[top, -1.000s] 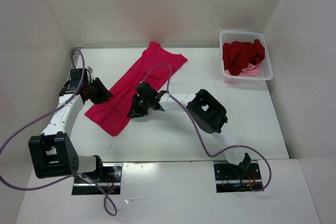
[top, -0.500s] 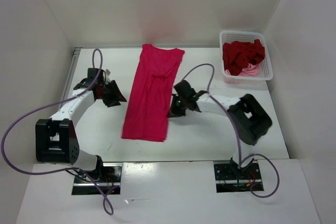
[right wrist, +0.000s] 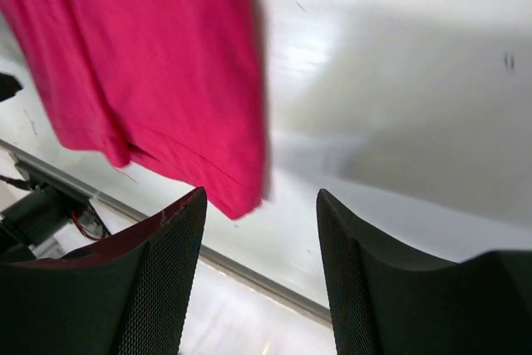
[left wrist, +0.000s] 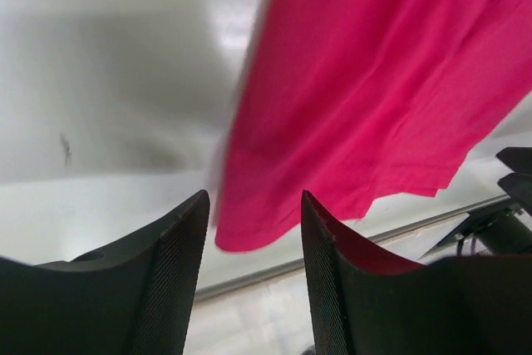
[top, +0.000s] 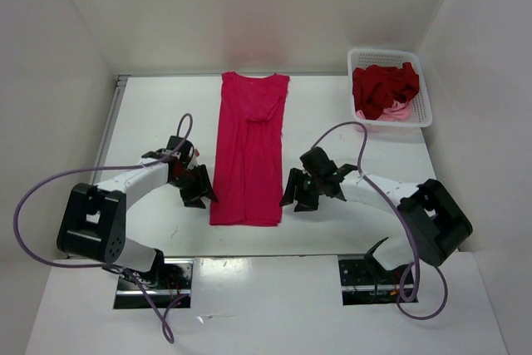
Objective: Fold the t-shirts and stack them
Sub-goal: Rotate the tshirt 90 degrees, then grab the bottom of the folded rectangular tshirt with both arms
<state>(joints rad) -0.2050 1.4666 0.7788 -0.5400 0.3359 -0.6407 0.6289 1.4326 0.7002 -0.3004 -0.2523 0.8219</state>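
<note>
Glossy white table [top: 166, 114] within plain white walls [top: 249, 6] on three sides, under soft even light.

Bright magenta-red, plain all over, on the magenta shirt [top: 248, 147] at the centre. Dark crimson on the crimson shirt [top: 384, 87] at two o'clock, light pink on the pink shirt [top: 399, 110] under it. White with a fine grid of holes on the basket [top: 426, 104] around both. White with faint grey specks on the table [top: 150, 114]. White tubes and black joints on the left arm [top: 125, 179] at eight o'clock and the right arm [top: 378, 193] at four. Matt black with a fine dotted mesh on the fingers [left wrist: 170, 263] of the left gripper [top: 197, 191] and right gripper [top: 297, 194]. Dull purple-grey on the cables [top: 58, 177].
</note>
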